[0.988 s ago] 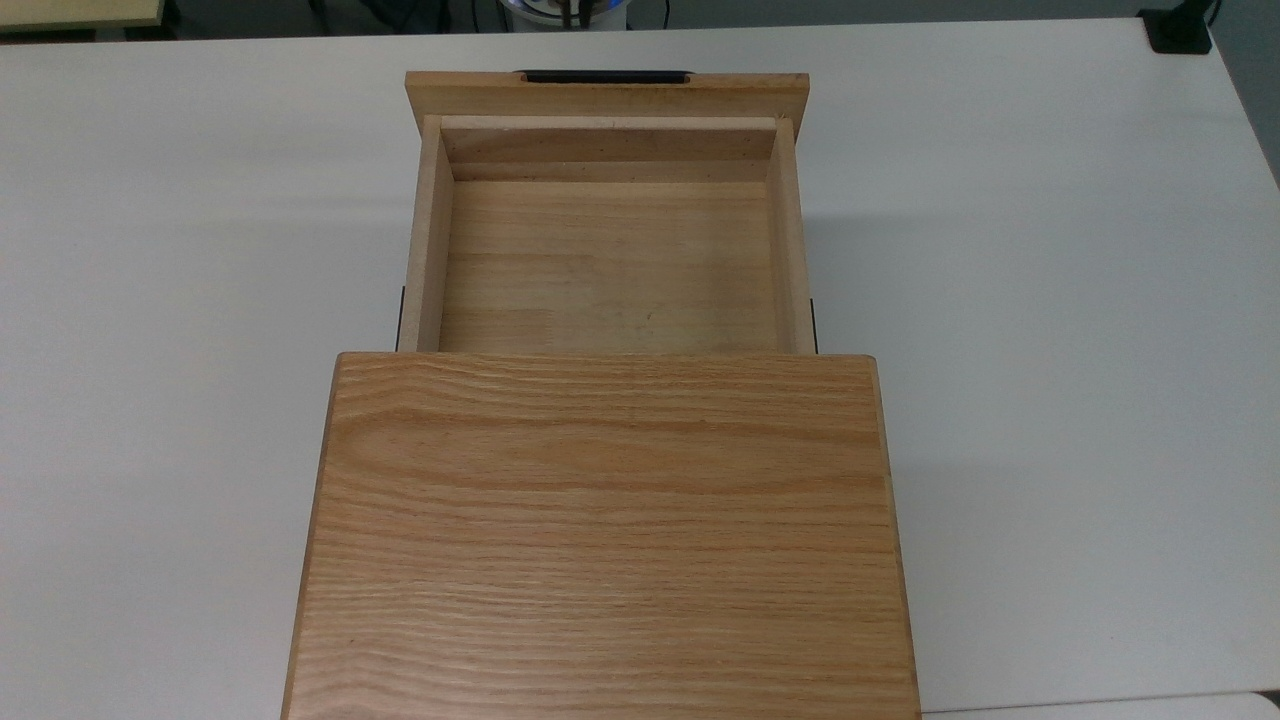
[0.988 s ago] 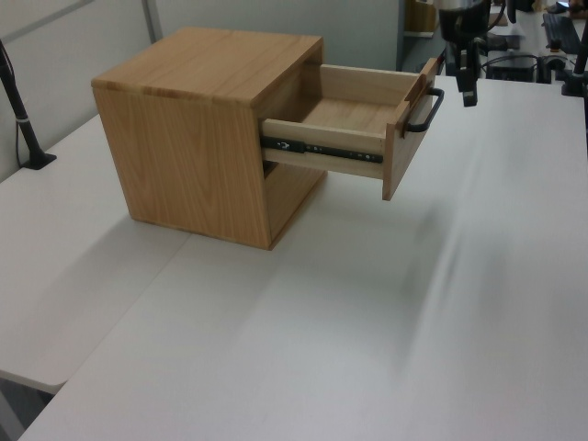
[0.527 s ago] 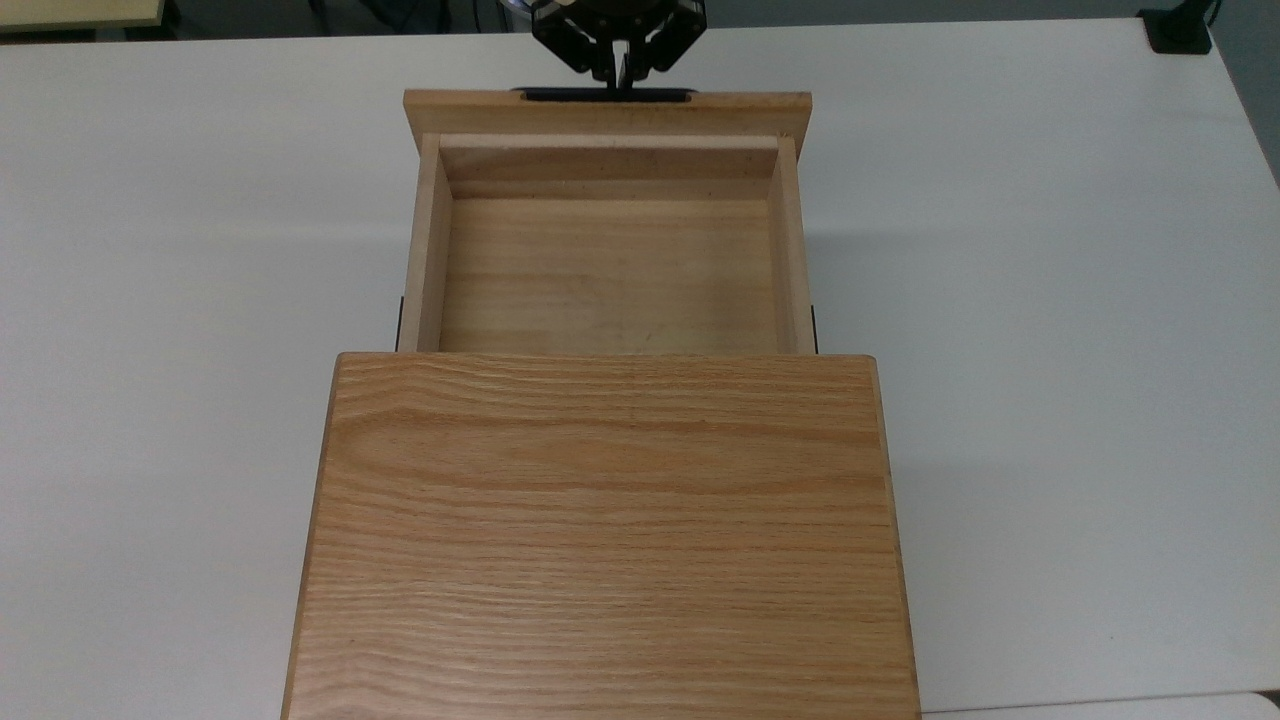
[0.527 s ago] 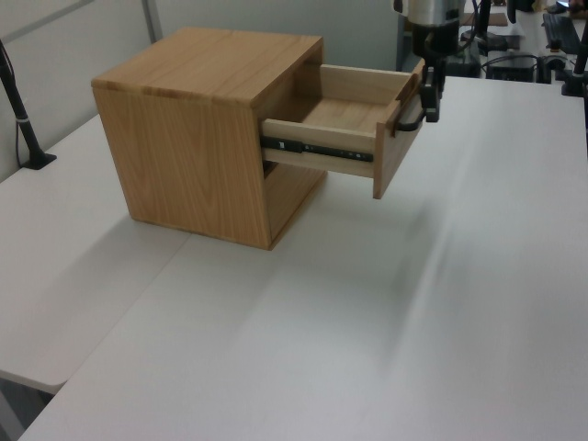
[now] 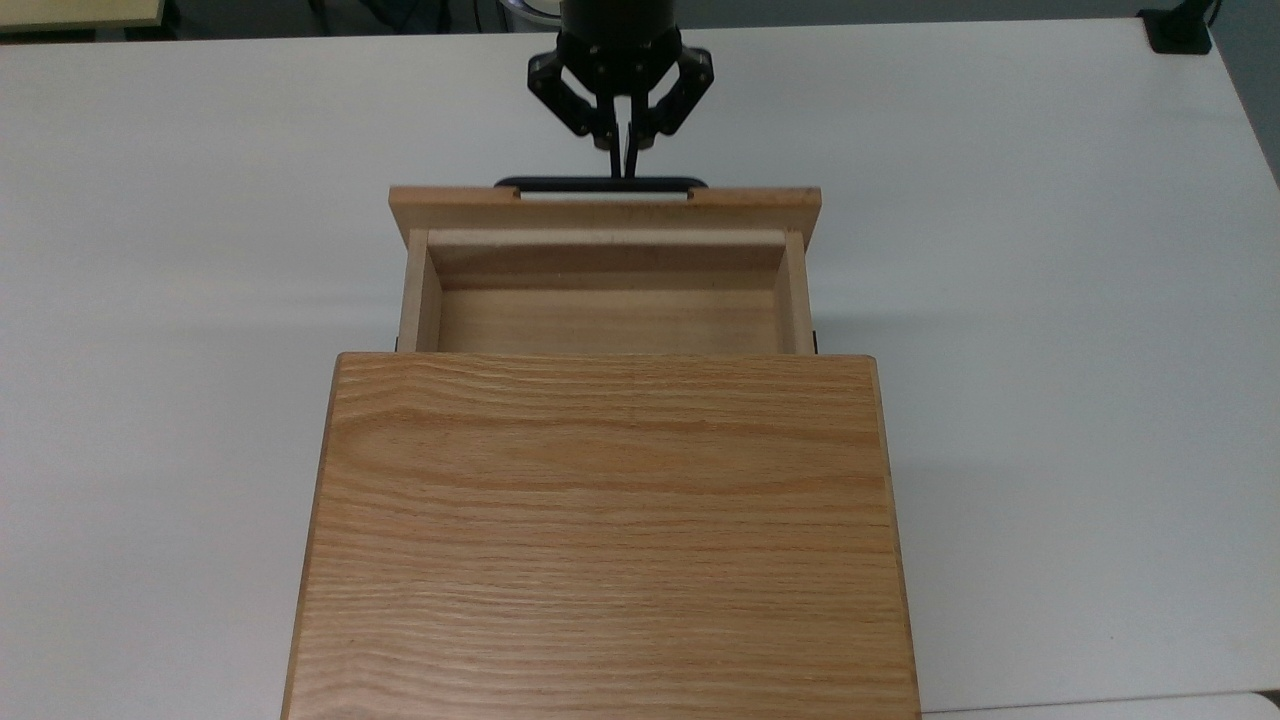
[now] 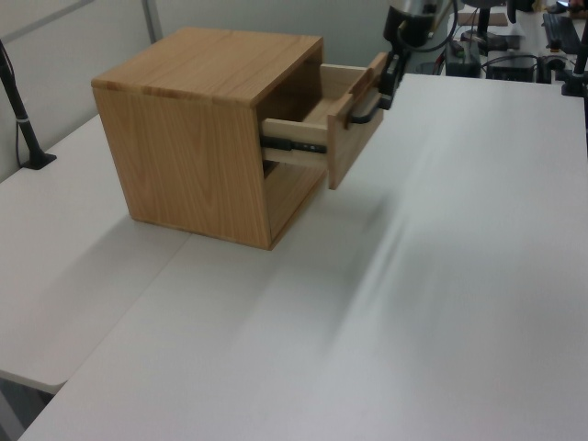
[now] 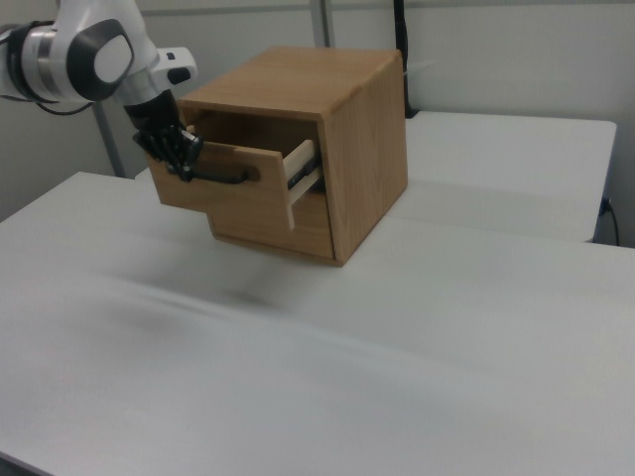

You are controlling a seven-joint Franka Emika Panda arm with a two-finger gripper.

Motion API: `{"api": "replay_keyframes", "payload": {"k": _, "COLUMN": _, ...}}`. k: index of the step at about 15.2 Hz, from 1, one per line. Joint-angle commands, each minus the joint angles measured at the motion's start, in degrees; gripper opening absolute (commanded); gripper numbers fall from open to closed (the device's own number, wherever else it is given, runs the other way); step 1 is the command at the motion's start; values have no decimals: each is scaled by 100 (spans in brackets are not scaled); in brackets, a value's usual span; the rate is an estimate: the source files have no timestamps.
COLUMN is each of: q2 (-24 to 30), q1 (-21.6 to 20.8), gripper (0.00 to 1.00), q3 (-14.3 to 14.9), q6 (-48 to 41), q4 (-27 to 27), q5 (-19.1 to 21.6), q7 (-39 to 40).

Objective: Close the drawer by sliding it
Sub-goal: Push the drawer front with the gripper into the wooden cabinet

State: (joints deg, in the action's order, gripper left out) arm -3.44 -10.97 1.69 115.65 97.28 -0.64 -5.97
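Beside drawer (image 6: 342, 129), slide rail (image 6: 292, 144) visible.

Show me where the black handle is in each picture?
Top view: handle near the top middle, just under the gripper.
Left view: handle upper right of middle, on the drawer front.
Right view: handle upper left.
Shared landmark: the cabinet.

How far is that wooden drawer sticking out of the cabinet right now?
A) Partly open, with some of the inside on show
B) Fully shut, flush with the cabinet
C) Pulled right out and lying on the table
A: the drawer projects from the cabinet with part of its floor exposed, and the gripper is at its black handle.
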Motion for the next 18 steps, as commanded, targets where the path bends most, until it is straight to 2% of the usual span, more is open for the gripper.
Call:
{"api": "replay_keyframes", "payload": {"k": 1, "q2": -700, "q1": -1, "gripper": 9, "q3": 33, "q6": 239, "q4": -718, "q5": -164, "q7": -106}}
{"api": "replay_keyframes", "payload": {"k": 4, "q2": -1069, "q1": -19, "gripper": 9, "q3": 51, "q6": 422, "q4": -1017, "q5": -401, "q7": -123}}
{"api": "replay_keyframes", "payload": {"k": 7, "q2": -1290, "q1": -19, "gripper": 9, "q3": 95, "q6": 1326, "q4": -1026, "q5": -463, "q7": -605}}
{"api": "replay_keyframes", "payload": {"k": 15, "q2": -1764, "q1": -54, "gripper": 10, "q3": 437, "q6": 2593, "q4": -1325, "q5": -621, "q7": -967}}
{"api": "replay_keyframes", "payload": {"k": 18, "q2": -1582, "q1": -63, "gripper": 13, "q3": 473, "q6": 2551, "q4": -1247, "q5": -771, "q7": -853}}
